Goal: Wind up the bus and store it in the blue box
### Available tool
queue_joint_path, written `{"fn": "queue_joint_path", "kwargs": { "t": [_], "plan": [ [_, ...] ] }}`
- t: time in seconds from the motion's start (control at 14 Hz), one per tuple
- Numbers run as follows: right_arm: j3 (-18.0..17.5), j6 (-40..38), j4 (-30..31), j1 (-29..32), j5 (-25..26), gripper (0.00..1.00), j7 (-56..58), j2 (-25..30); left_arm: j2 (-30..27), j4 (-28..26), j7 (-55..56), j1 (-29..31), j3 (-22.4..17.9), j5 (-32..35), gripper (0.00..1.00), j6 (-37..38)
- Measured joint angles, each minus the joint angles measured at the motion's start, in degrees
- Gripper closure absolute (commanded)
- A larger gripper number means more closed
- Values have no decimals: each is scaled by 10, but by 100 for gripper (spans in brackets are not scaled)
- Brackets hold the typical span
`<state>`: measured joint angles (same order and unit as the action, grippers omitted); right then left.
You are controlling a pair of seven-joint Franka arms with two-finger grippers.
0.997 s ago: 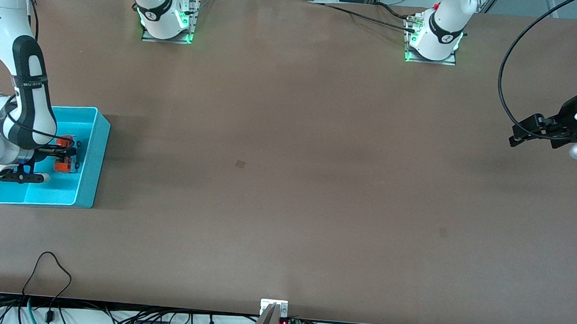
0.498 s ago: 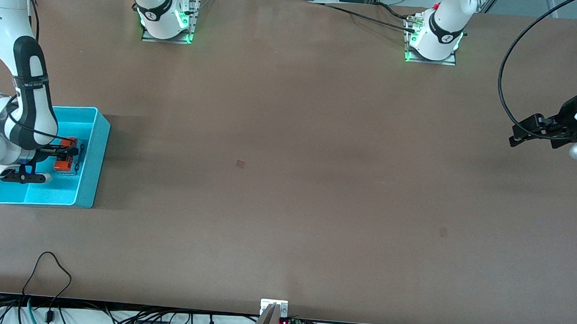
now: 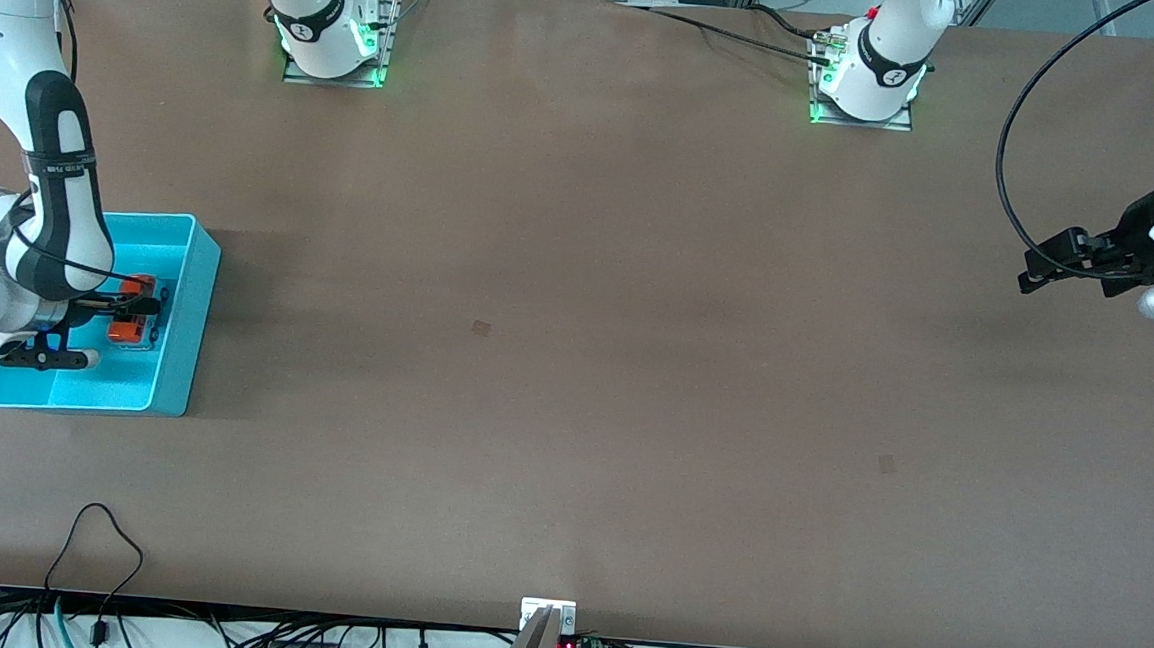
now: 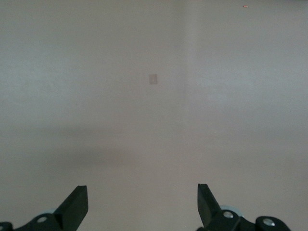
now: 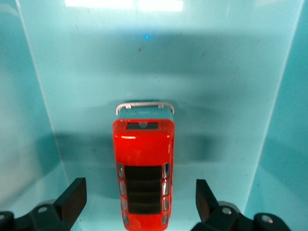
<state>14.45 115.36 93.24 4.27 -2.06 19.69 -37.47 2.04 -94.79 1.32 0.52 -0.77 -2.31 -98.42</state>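
The right gripper is down inside the blue box, at the right arm's end of the table. Its two fingers stand wide apart, one on each side of the bus, and in the right wrist view there is a clear gap of blue floor between each finger and the sides of the toy. So the claw is spread open and it holds nothing; I cannot see it touching the bus at any place.

The bus rests on the floor of the blue box, upright on its wheels, between the open fingers. From the front view only a small orange-red piece of the bus shows, because the right arm covers a part of it. In the wrist view the bus has a shiny orange-red roof with a row of dark window panels along the middle and small silver details beside them. At one end there is a teal-blue front with a thin curved bar. This teal-blue end points toward one inner wall of the box, with some floor between them.

The left gripper waits in the air over the left arm's end of the table. Its fingers are also apart, with only the bare brown table surface seen between them, and they carry nothing.
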Motion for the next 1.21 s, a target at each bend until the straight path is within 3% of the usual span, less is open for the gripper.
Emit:
{"fn": "queue_joint_path", "kwargs": {
  "t": [0.43,0.71,0.93,1.21],
  "plan": [
    [-2,-246,-149,-22,0,0,1,53,0,0,0,-2,2,0,0,0],
    [-4,-314,-177,-68,0,0,0,107,0,-1,0,-3,3,0,0,0],
    [-4,-340,-141,-99,0,0,-2,164,0,-1,0,-4,3,0,0,0],
    [-4,-221,19,-119,14,0,-1,273,0,-1,0,-4,3,0,0,0]
  ]
}}
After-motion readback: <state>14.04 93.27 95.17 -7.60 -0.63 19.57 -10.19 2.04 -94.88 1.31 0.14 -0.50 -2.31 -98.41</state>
